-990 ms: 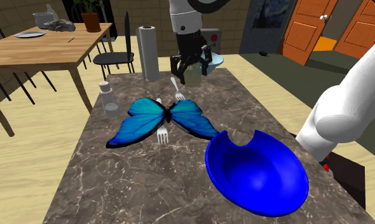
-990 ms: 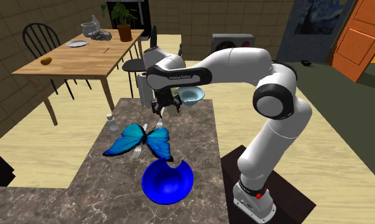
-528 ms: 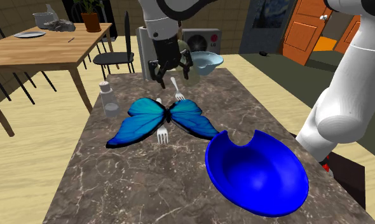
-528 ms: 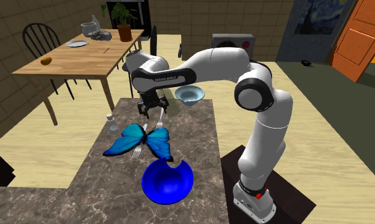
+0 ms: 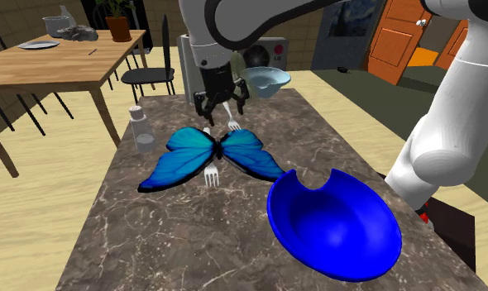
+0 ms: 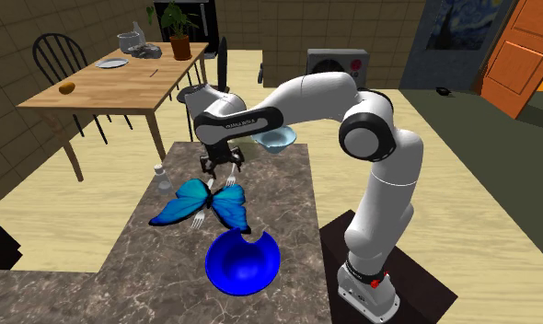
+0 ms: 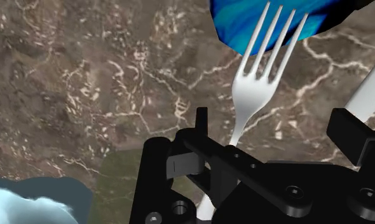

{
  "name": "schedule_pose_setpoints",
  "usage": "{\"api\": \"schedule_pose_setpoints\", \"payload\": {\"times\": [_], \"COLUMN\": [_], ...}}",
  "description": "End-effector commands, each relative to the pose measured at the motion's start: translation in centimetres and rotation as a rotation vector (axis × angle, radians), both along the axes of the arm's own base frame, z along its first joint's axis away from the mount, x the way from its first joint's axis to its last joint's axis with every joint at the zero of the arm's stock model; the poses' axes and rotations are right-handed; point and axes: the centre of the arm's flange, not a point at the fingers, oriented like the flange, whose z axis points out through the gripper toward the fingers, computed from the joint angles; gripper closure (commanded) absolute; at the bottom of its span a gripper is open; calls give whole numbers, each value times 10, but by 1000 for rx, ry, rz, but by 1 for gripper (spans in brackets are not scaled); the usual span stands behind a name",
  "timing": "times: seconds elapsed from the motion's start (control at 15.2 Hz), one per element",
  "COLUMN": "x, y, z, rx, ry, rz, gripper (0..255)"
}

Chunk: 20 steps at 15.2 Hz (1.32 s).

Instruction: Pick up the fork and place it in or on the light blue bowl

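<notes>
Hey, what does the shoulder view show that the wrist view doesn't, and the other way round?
From the shoulder view: the dark blue bowl, the small clear jar, the wooden dining table and the butterfly as a whole. From the wrist view: the fork up close, its tines over the butterfly's wing edge and its handle running between the fingers of the open tool. Shared: tool, fork, butterfly, the light blue bowl and the marble tabletop.
</notes>
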Motion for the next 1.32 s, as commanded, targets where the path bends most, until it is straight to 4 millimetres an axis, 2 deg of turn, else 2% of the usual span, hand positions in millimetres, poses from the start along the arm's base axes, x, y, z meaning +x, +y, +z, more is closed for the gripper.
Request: {"api": "schedule_pose_setpoints", "payload": {"times": [0.0,0.26,0.33,0.92,1.25], "x": [-3,-3,-3,-3,-3], "y": [-6,-6,-6,-6,-6], "z": [-7,-7,-7,-7,20], "rx": [-19,-19,-19,-19,-19], "ry": [37,37,37,37,37], "rz": [-5,-5,-5,-5,-5], "gripper": [0,0,255,255,255]}}
